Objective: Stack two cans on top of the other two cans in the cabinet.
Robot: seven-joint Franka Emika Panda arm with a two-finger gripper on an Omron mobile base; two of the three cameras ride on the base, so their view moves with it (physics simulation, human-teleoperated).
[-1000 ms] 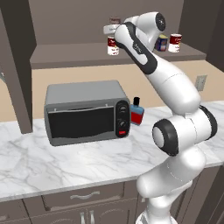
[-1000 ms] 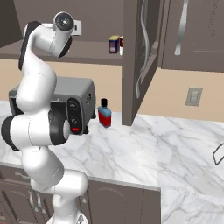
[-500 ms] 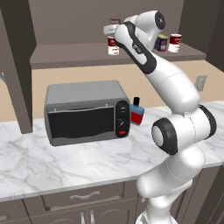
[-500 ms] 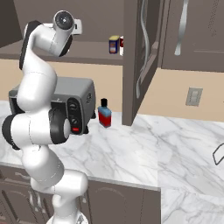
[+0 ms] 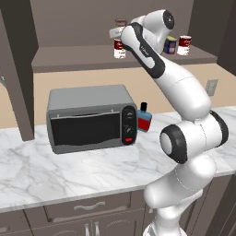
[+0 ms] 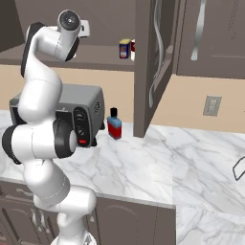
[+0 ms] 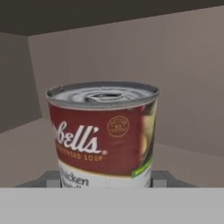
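A red-and-white can point(image 7: 103, 135) is seen centre frame between the tool point(image 7: 105, 178) fingers; a firm grasp cannot be told.

The white jointed arm point(image 6: 45, 95) rises at the left, its top joint level with the dark brown wooden cabinet point(image 6: 143, 67) shelf. A blue-and-yellow can point(image 6: 124, 48) stands on that shelf. On the white marble counter point(image 6: 158, 158), a grey toaster oven point(image 6: 88, 112) sits just beside a small red-and-blue bottle point(image 6: 114, 124).
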